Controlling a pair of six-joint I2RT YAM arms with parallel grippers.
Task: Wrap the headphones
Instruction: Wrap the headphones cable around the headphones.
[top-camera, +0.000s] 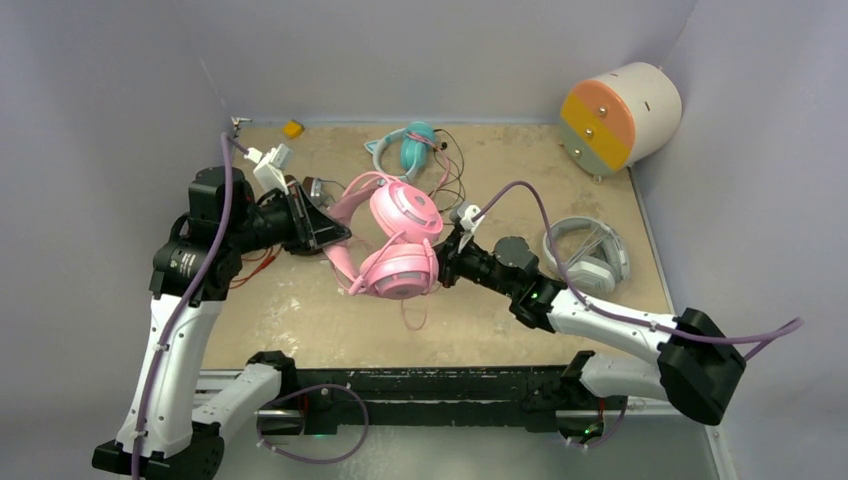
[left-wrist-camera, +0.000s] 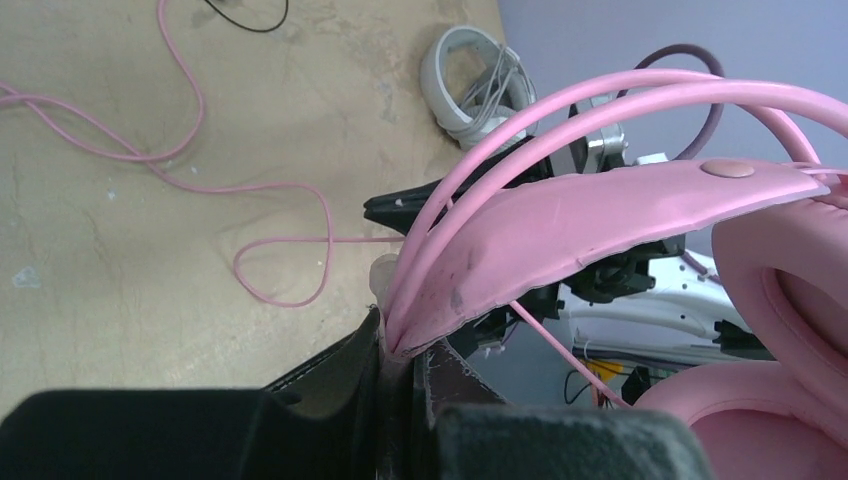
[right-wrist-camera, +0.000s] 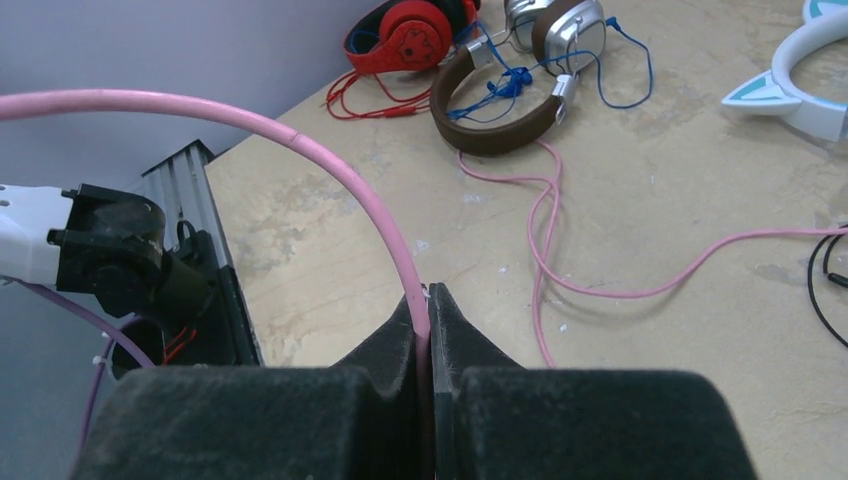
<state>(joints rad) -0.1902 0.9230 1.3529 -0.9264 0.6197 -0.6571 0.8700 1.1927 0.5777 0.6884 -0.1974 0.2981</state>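
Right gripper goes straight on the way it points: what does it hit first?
Ahead of the right gripper, probably the loose pink cord on the table, with the brown headphones farther on. Depth is unclear.

The left gripper (top-camera: 340, 237) is gripping the pink headphones (top-camera: 405, 212) by the headband over the table (top-camera: 300, 310). The right gripper (top-camera: 445, 262) is meeting their lower cup. The grey-white headphones (top-camera: 588, 255) are lying beside the right arm.

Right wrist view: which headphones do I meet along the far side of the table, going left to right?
red headphones → brown headphones with silver cups → white-and-teal cat-ear headphones
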